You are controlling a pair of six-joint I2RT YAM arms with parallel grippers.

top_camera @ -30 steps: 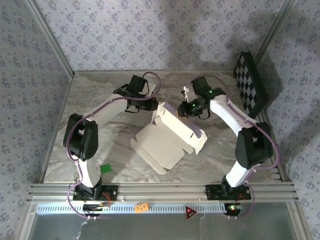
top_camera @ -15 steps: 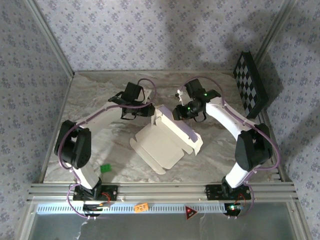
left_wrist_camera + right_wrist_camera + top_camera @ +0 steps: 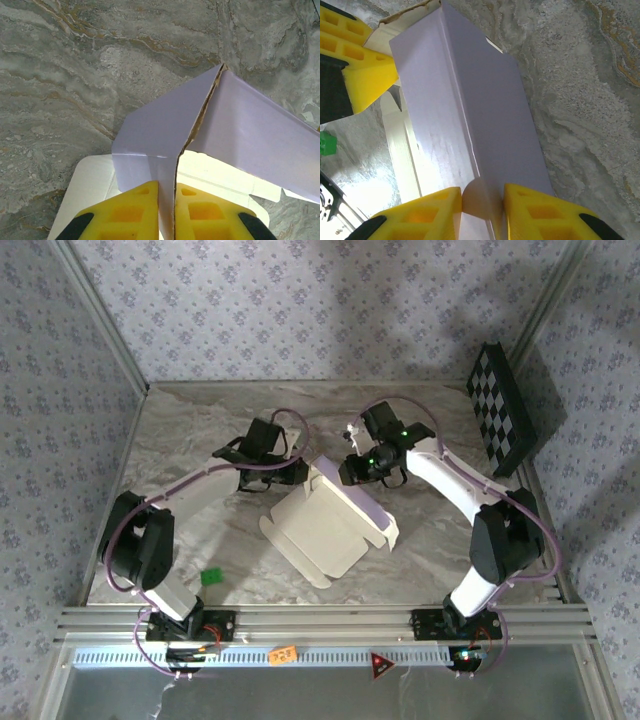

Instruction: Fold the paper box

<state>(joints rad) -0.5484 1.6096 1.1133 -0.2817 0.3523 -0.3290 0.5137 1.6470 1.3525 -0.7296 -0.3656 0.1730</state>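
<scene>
Cream-white and pale lavender thin-card paper box (image 3: 325,530), half folded, near the middle of the grey marbled tabletop (image 3: 200,430); cream flaps flat toward the near edge, lavender wall raised on the far side; far-left lavender flap pinched by the left gripper (image 3: 166,187), jaws almost together; raised fold clamped by the right gripper (image 3: 482,196), jaws narrowly apart on the card; small green block (image 3: 211,577) toward the near-left corner.

The half-raised paper box (image 3: 330,525) fills the middle of the worktop (image 3: 190,440), with the left pincer (image 3: 303,472) and right pincer (image 3: 347,470) clamped at its far edge. Bare marble lies open far left and near right. A checkerboard panel (image 3: 503,410) blocks the right rear corner; a green block (image 3: 211,577) sits near left.
</scene>
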